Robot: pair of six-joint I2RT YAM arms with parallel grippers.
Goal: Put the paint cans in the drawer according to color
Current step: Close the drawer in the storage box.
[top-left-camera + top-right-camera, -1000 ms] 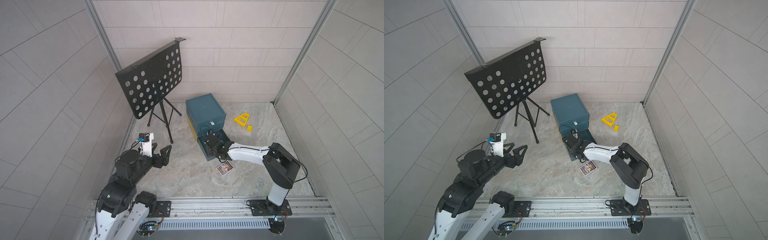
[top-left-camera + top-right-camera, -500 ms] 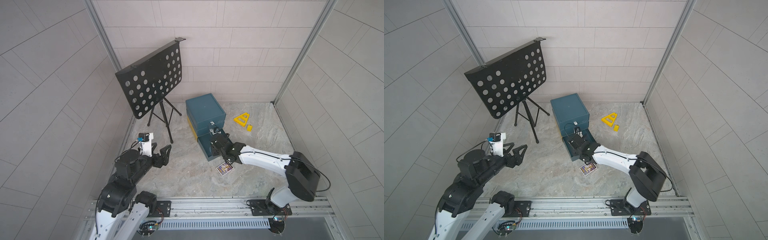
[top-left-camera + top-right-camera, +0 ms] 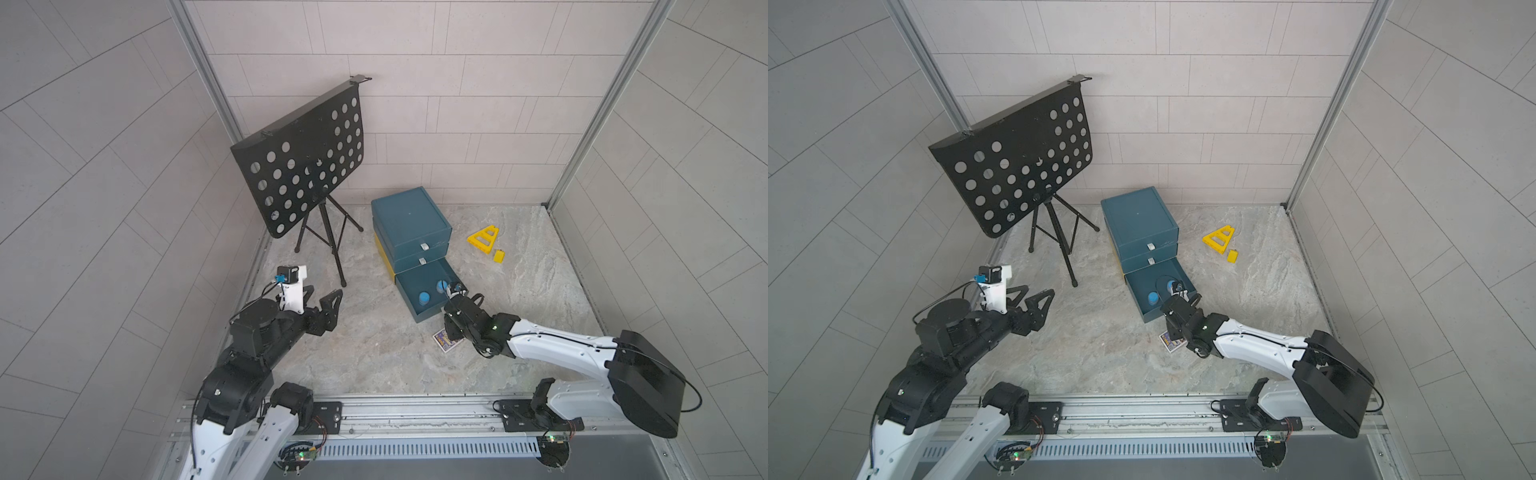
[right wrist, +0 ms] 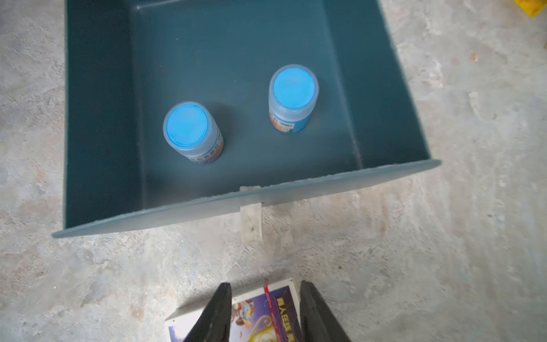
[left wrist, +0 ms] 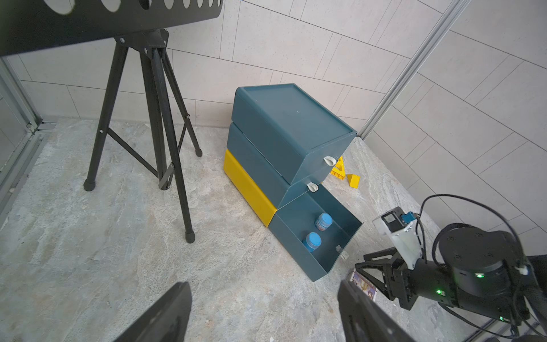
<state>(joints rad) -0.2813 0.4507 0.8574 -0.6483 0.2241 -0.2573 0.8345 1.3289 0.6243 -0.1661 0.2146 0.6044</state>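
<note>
Right gripper (image 4: 265,285): narrow gap, empty, above card (image 4: 263,314) | Ahead: open drawer (image 4: 207,208) holding nearer blue paint can (image 4: 186,127), farther blue paint can (image 4: 293,88), upright | Left gripper (image 5: 263,284): wide, empty

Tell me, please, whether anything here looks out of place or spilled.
Only a colourful little box lies loose on the table before the open drawer, below the right gripper. Both blue paint cans stand upright in it; nothing spilled.

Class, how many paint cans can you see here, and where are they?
2: one blue-topped can nearer the front wall of the open bottom drawer, the other blue-topped can farther back. More may hide in the shut drawers.
</note>
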